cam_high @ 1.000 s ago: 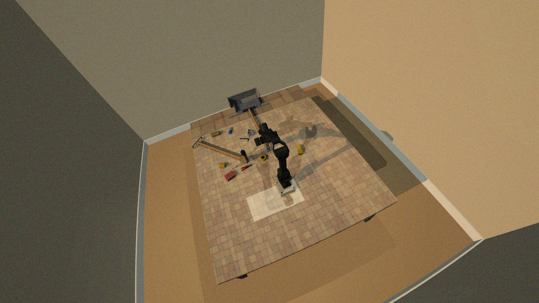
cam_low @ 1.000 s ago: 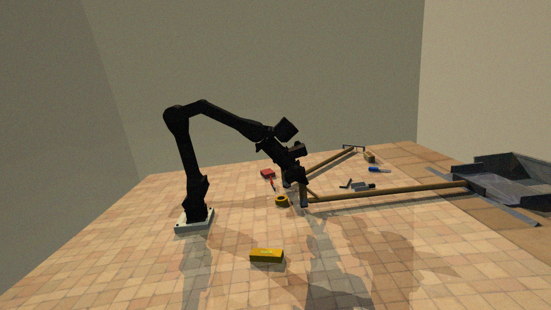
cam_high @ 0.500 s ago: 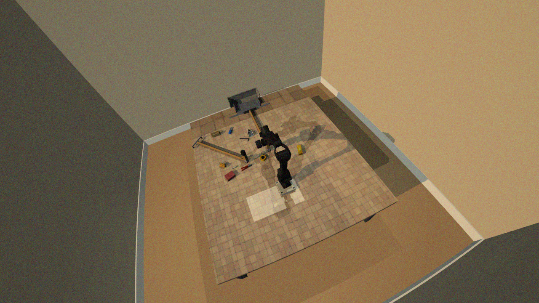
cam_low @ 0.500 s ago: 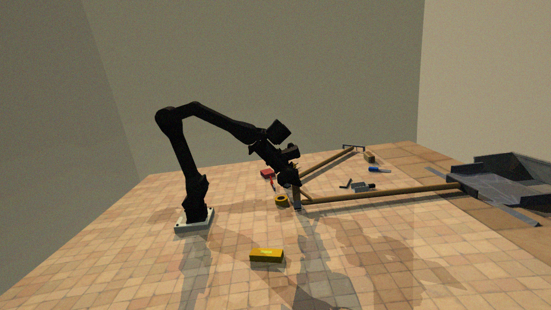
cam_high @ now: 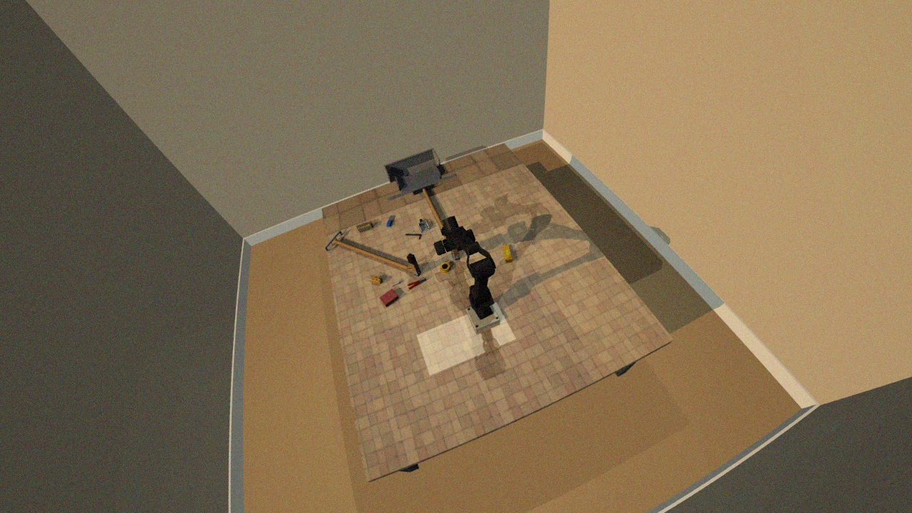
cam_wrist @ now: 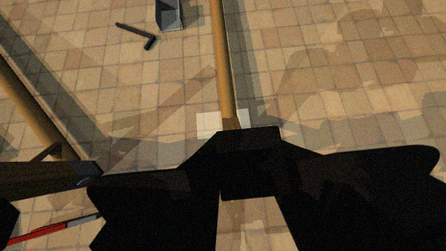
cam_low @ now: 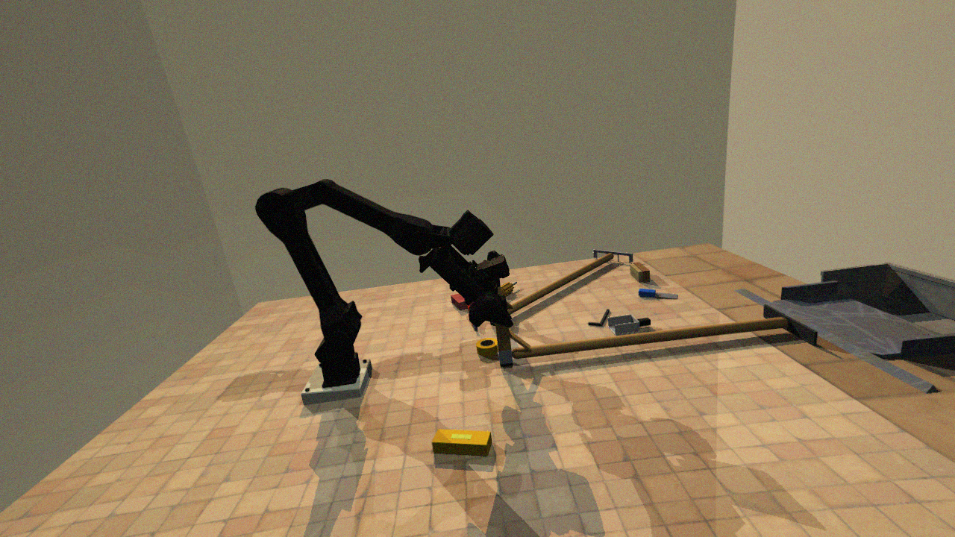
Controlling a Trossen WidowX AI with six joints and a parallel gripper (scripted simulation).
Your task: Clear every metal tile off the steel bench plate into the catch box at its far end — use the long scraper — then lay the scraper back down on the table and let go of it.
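Gripper [cam_low: 492,319] clamped on scraper [cam_low: 650,335] handle's near end. Shaft runs out low over the table; blade sits at plate's [cam_low: 842,321] near edge, box [cam_low: 888,280] beyond. Best keep blade flat, shaft straight.

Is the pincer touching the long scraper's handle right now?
Touching. In the wrist view the scraper's tan shaft runs straight into the shut pincer, with no gap showing; the exterior view shows the pincer on the scraper's upright end.

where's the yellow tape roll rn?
Exterior view: the yellow tape roll lies flat on the table, just left of the scraper handle's near end, below the gripper.
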